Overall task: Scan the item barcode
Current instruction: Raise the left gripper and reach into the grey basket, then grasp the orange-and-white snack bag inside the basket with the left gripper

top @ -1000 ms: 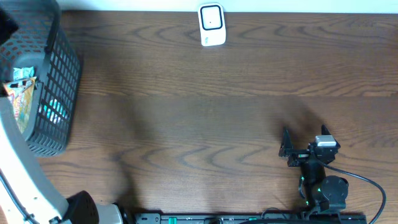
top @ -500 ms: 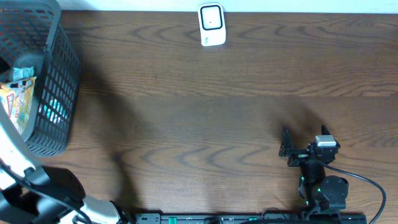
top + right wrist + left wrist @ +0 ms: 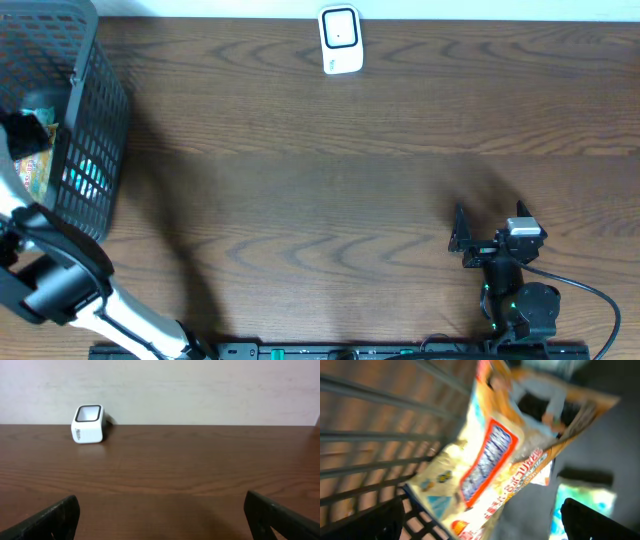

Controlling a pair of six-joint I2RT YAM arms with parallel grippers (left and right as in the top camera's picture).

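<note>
Snack bag in basket, 9 o'clock on tabletop; left end effector wide over it, no grip yet. Right end effector wide, 5 o'clock. Bag likely light, crinkly, slippery: pinch sealed edge

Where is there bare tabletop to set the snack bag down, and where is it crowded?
Widest free patch: bare table between the basket, the scanner and the right end effector. The far strip right of the scanner is bare. Crowded: inside the basket, where the open left end effector hovers over the snack bag among other packets.
</note>
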